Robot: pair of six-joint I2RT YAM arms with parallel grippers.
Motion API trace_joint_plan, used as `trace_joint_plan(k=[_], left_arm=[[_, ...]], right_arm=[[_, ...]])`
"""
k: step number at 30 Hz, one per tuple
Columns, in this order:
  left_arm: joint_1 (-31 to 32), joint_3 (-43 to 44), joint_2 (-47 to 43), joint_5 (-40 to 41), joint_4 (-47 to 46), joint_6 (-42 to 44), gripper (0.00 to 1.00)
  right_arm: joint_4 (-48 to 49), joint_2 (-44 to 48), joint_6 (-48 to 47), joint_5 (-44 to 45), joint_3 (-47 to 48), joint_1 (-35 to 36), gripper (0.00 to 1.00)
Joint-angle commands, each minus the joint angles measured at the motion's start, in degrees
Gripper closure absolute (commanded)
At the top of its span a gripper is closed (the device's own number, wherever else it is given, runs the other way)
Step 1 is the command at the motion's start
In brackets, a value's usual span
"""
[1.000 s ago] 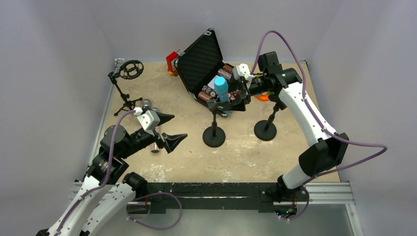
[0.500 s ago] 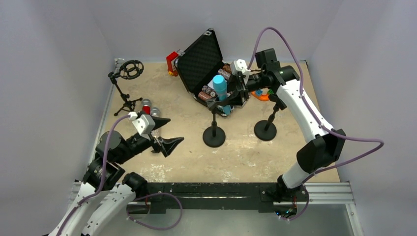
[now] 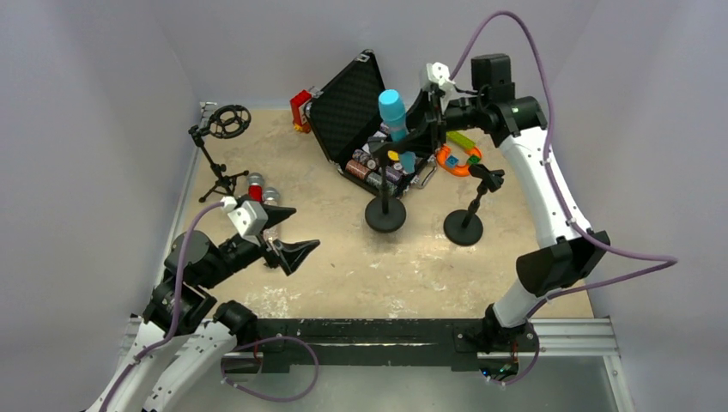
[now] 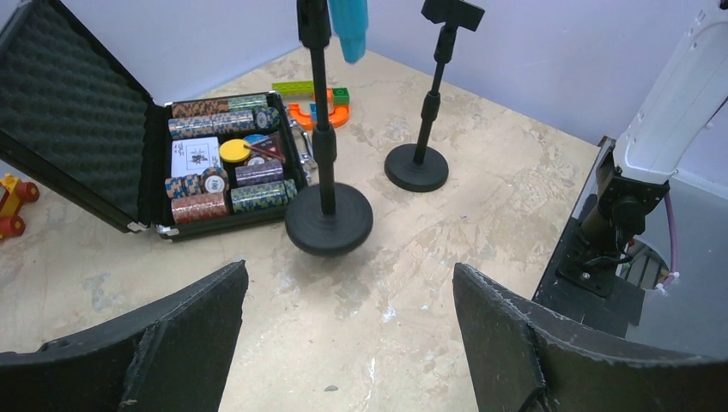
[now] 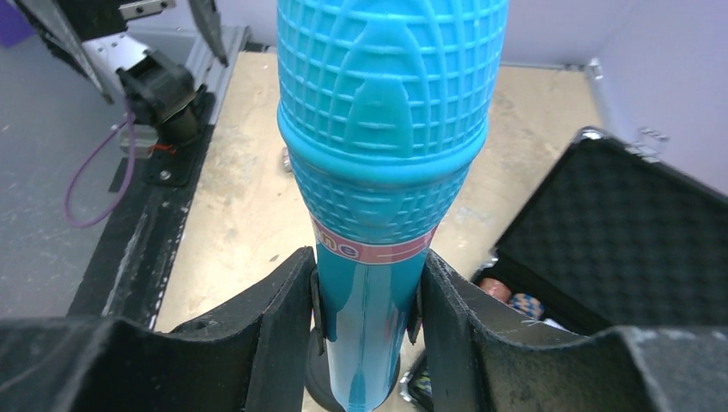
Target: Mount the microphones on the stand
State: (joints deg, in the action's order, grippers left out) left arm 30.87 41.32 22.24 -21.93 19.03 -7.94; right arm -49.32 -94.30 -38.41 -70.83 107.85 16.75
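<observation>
The light blue microphone (image 3: 392, 110) stands upright in the clip of a black round-base stand (image 3: 385, 215). My right gripper (image 3: 412, 129) is shut on the microphone's handle (image 5: 386, 129), with the thin clip arms between pads and handle. In the left wrist view the stand's base (image 4: 329, 221) looks raised a little off the table. The red microphone (image 3: 255, 189) and the silver microphone (image 3: 272, 196) lie on the table at the left. Just in front of them my left gripper (image 3: 305, 227) hangs open and holds nothing (image 4: 350, 270).
A second round-base stand (image 3: 464, 225) with a bare clip stands right of the first. A tripod stand with a ring mount (image 3: 227, 121) is at the back left. An open black case (image 3: 348, 103) with poker chips, coloured toy bricks (image 3: 459, 157) and a red toy (image 3: 300, 106) are at the back.
My right gripper has closed on the blue microphone and risen with it. The stand's base has shifted back and right. The left arm drew back slightly, then held still.
</observation>
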Motion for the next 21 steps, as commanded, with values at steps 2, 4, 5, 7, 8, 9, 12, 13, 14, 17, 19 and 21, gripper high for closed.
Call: trace_joint_plan(k=[2, 4, 5, 7, 8, 9, 12, 13, 14, 17, 19, 21], left_arm=[[-0.08, -0.89, -0.79, 0.84, -0.51, -1.25, 0.08], [-0.05, -1.02, -0.84, 0.86, -0.88, -1.53, 0.08], [-0.16, -1.06, -0.83, 0.86, -1.06, -1.59, 0.08], [-0.05, -1.22, -0.73, 0.92, -1.46, -1.72, 0.08], [-0.1, -1.22, -0.62, 0.85, -1.57, -1.79, 0.08], [-0.12, -1.23, -0.59, 0.86, -1.61, -1.81, 0.08], [-0.03, -1.33, -0.36, 0.91, -1.69, -1.86, 0.08], [-0.09, -1.41, -0.36, 0.94, -1.82, -1.96, 0.08], [-0.09, -1.48, -0.28, 1.02, -1.95, -2.1, 0.08], [-0.08, -2.08, -0.06, 1.41, -2.59, -2.57, 0.08], [-0.08, -2.39, 0.14, 1.45, -3.08, -2.84, 0.08], [-0.11, -2.55, 0.67, 1.45, -3.41, -3.03, 0.08]], right_arm=[[5.91, 0.93, 9.73, -1.24, 10.01, -4.45, 0.84], [7.13, 0.8, 12.63, -0.23, 12.38, -6.64, 0.85], [7.86, 0.72, 13.8, 0.6, 13.4, -7.79, 0.85], [8.93, 0.58, 15.73, 2.76, 15.1, -9.98, 0.84], [9.28, 0.42, 16.3, 3.97, 15.98, -11.09, 0.85], [9.37, 0.1, 16.86, 5.37, 16.93, -12.06, 0.85], [10.43, -0.59, 19.29, 7.78, 18.86, -15.74, 0.84], [11.12, -0.62, 19.88, 8.72, 18.99, -16.45, 0.84], [11.66, -0.54, 20.49, 9.78, 18.93, -18.39, 0.84], [12.14, -0.32, 20.64, 13.88, 18.36, -21.8, 0.85], [12.22, -0.15, 20.74, 16.03, 17.47, -24.6, 0.85], [13.25, 0.7, 21.04, 18.21, 14.75, -27.09, 0.85]])
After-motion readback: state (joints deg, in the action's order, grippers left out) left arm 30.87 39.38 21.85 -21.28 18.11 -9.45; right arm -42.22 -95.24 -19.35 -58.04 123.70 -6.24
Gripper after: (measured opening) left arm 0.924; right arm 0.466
